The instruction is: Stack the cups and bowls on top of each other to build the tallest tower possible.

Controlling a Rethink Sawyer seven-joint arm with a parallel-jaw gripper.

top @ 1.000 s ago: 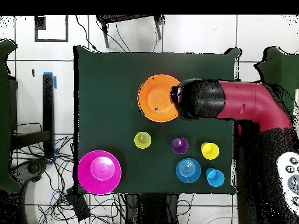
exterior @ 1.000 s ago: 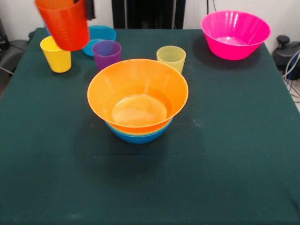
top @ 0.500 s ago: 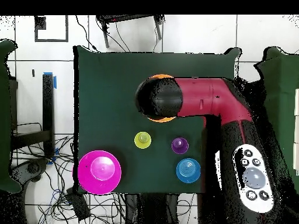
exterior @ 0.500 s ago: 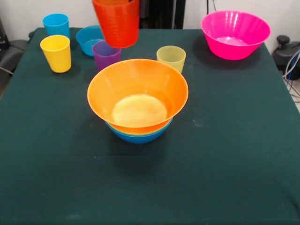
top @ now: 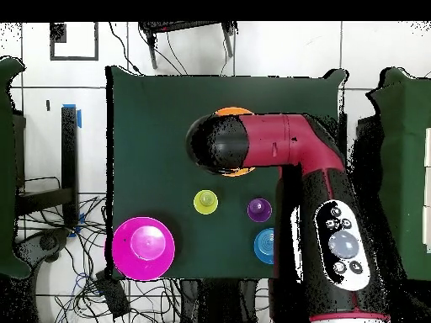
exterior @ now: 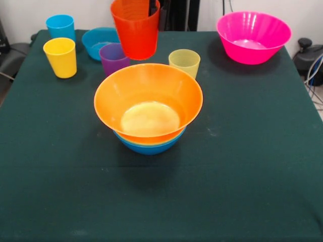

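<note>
An orange cup (exterior: 135,28) hangs upright in the air, just behind and above the large orange-yellow bowl (exterior: 148,101). That bowl sits nested in a medium blue bowl (exterior: 149,146) at the table's middle. My gripper (exterior: 151,6) shows only as a dark bit at the cup's rim on the top edge, shut on the cup. In the overhead view the red and black arm (top: 282,151) covers the cup and most of the orange-yellow bowl (top: 233,111).
Along the far side stand a blue cup (exterior: 60,26), a yellow cup (exterior: 60,57), a small blue bowl (exterior: 100,42), a purple cup (exterior: 114,58) and a yellow-green cup (exterior: 184,61). A large pink bowl (exterior: 253,36) sits at the far right corner.
The orange cup has travelled from the far left towards the middle and dropped a little. The arm has swung across over the stacked bowls.
</note>
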